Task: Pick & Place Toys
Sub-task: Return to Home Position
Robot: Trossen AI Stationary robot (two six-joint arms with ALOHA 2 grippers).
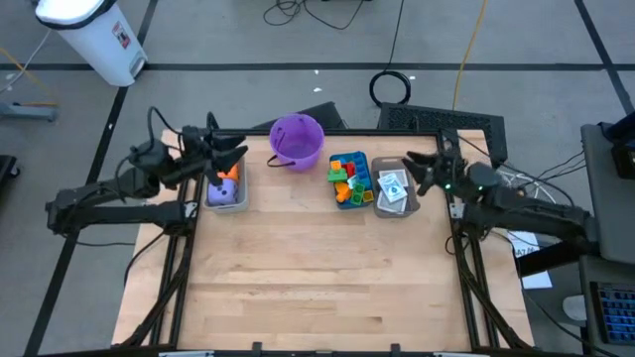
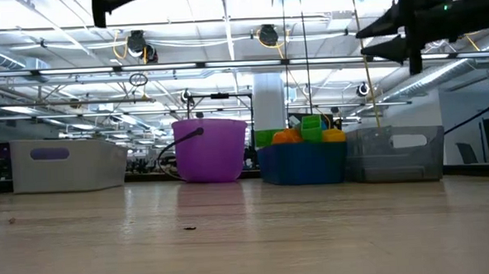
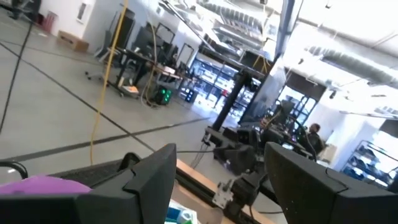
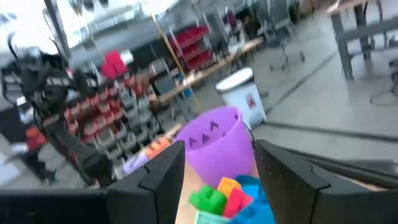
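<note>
Bright plastic bricks [image 1: 347, 177] fill the teal bin [image 1: 359, 159] at the table's far side; they also show in the low view [image 2: 307, 132] and the right wrist view [image 4: 225, 194]. Orange and purple dice [image 1: 227, 184] lie in the grey bin [image 1: 210, 198]. Picture cards [image 1: 393, 186] lie in the clear bin [image 1: 409, 210]. My left gripper [image 1: 230, 153] hangs open and empty in the air above the grey bin's far end; its own view shows the fingers apart [image 3: 217, 186]. My right gripper [image 1: 424, 171] hangs open and empty just right of the clear bin, fingers apart [image 4: 221, 180].
A purple bucket [image 1: 297, 141] stands between the grey and teal bins at the far edge. In the low view the grey bin [image 2: 64, 165], bucket [image 2: 210, 149], teal bin [image 2: 303, 163] and clear bin [image 2: 394, 154] stand in a row. Bare wood [image 1: 317, 278] spans the near half.
</note>
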